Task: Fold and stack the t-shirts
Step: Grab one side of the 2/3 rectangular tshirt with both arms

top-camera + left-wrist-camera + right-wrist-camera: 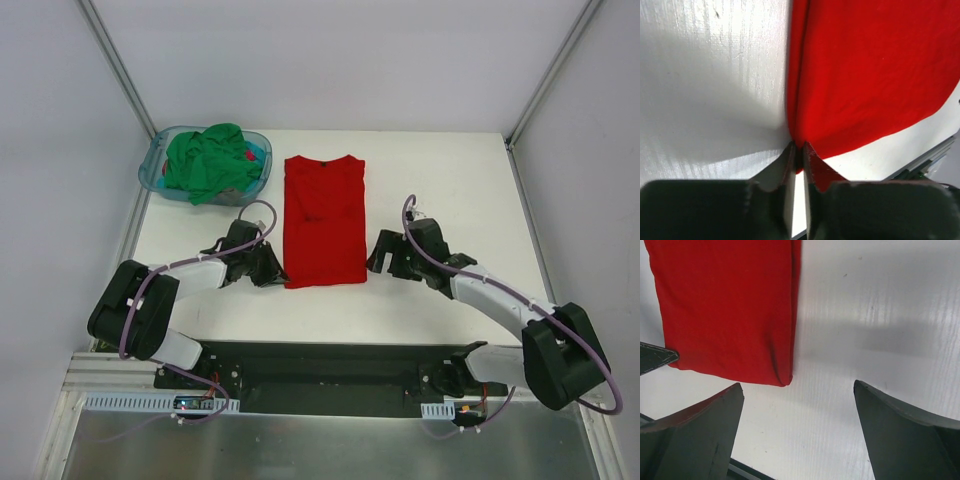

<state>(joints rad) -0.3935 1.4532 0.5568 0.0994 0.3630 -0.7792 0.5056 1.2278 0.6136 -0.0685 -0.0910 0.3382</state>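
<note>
Red t-shirt (324, 220) lies folded, left hand (799, 147) pinching its corner, right hand (799, 384) wide open; green t-shirt (205, 160) in basket (150, 176).

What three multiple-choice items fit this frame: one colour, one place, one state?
1. The shirt lying on the table is: A) blue; B) red; C) white.
2. The green t-shirt is: A) in the basket; B) flat on the table; C) held in the air.
3. The left jaws are: A) wide open; B) shut on the red t-shirt; C) shut on the basket.
Key: 1B, red fabric lies flat mid-table; 2A, it is heaped in the basket at far left; 3B, the left wrist view shows them pinching a red corner.
</note>
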